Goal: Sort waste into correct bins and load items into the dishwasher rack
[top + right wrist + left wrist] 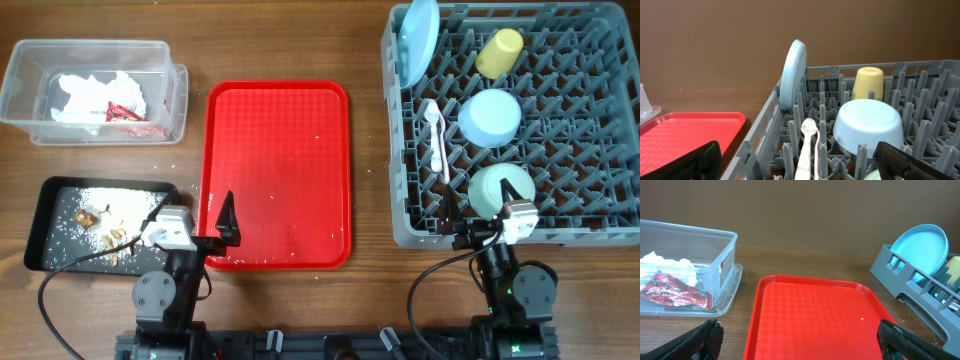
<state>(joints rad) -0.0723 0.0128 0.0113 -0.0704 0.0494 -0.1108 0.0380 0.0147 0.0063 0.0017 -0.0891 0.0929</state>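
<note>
Taking the overhead view as a clock face, the left gripper (198,208) sits at 7 o'clock with its two black fingers spread wide and nothing between them, over the near rim of the red tray (280,150). At 5 o'clock the right gripper (478,200) is likewise fully spread and empty, above the near edge of the dishwasher rack (590,130).

At 8 o'clock lies one shallow black tray (40,215), rectangular and matte. It holds a few brownish food scraps (100,225) and a scatter of fine white crumbs.

The single red tray is flat, glossy plastic with rounded corners and a few white specks.

The rack, a grey plastic crate with a grid of upright pegs, fills 2 to 4 o'clock. Nearest in it is one pale green bowl (492,190), then one white plastic spoon (437,130) and one smooth light blue bowl (490,117) turned mouth down. Beyond those are one yellow cup (499,52) and one light blue plate (418,40) standing on edge.

Farthest, at 10 o'clock, one clear plastic tub (30,60) holds crumpled white napkins (90,95) and one crinkled red wrapper (125,112).
</note>
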